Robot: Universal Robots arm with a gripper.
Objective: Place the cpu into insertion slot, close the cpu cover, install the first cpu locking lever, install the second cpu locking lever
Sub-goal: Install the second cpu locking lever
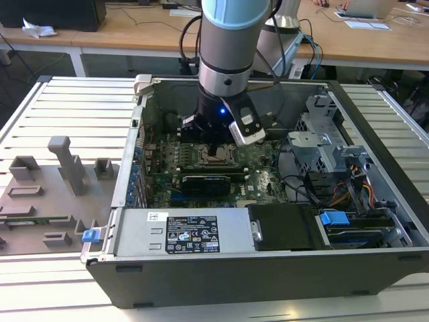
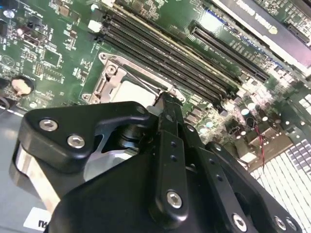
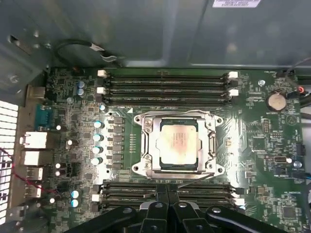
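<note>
1. My fingers (image 3: 167,194) are pressed together, holding nothing, just beside the cover's (image 3: 146,145) edge.
2. Just beyond my fingertips, the chip (image 3: 179,144) lies flat in its socket (image 3: 211,143), framed by the cover.

In the second wrist view the gripper (image 2: 164,99) body hides most of the cpu (image 2: 130,92) and the near half of the cpu cover (image 2: 109,80). In the exterior view the arm (image 1: 231,47) blocks the insertion slot (image 1: 216,155), too small to tell details. First wrist view: gripper base cut off at pic edge, locking levers can be made out
</note>
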